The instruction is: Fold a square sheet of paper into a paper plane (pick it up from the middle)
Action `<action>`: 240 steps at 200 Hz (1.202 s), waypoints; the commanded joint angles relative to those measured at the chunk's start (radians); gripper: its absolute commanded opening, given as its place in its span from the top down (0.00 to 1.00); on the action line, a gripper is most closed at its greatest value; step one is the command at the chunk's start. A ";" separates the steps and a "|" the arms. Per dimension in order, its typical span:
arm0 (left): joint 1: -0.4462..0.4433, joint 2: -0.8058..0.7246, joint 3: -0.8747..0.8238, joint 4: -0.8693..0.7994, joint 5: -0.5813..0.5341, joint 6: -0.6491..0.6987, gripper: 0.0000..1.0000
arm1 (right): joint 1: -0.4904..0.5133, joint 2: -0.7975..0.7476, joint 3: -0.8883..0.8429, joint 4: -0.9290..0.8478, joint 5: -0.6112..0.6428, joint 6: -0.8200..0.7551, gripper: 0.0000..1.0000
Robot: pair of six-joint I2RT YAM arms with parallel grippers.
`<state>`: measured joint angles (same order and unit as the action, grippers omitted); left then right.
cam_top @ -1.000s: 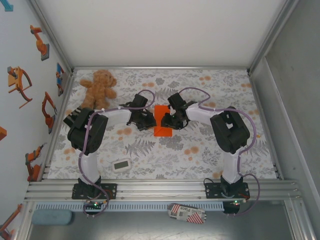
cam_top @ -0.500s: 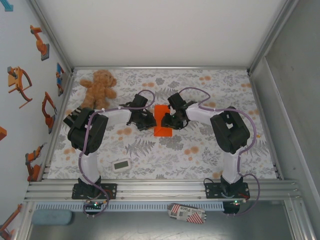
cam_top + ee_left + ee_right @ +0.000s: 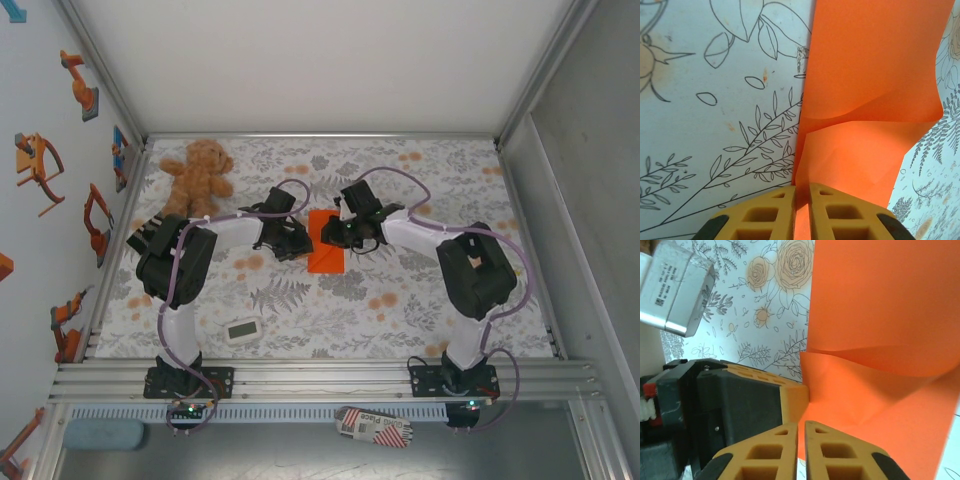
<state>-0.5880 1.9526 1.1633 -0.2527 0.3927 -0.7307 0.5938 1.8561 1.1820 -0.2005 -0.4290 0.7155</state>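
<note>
Left fingers [image 3: 786, 196] part open at orange paper's edge, right fingers [image 3: 856, 446] closing above it [image 3: 326, 258].

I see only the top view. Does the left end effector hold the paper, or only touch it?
Observer: It doesn't hold it: the left end effector is part open, with the edge of the paper between its fingers.
Operator: Does the paper lie flat?
Observer: No. A bend runs across it, and the near part rises off the table toward the fingers.
Operator: And the right one?
Observer: The right end effector is closing above the paper.
</note>
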 commanded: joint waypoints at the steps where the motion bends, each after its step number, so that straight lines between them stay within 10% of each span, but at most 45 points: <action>1: 0.006 0.040 0.005 -0.074 -0.032 0.025 0.85 | 0.009 0.050 0.012 0.047 -0.065 0.022 0.92; 240: 0.013 -0.012 0.026 -0.103 -0.066 0.015 0.84 | 0.011 0.196 0.036 -0.054 -0.016 0.001 0.95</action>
<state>-0.5877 1.9594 1.1805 -0.2752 0.3901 -0.7269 0.5976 2.0102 1.2068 -0.1913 -0.4824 0.7254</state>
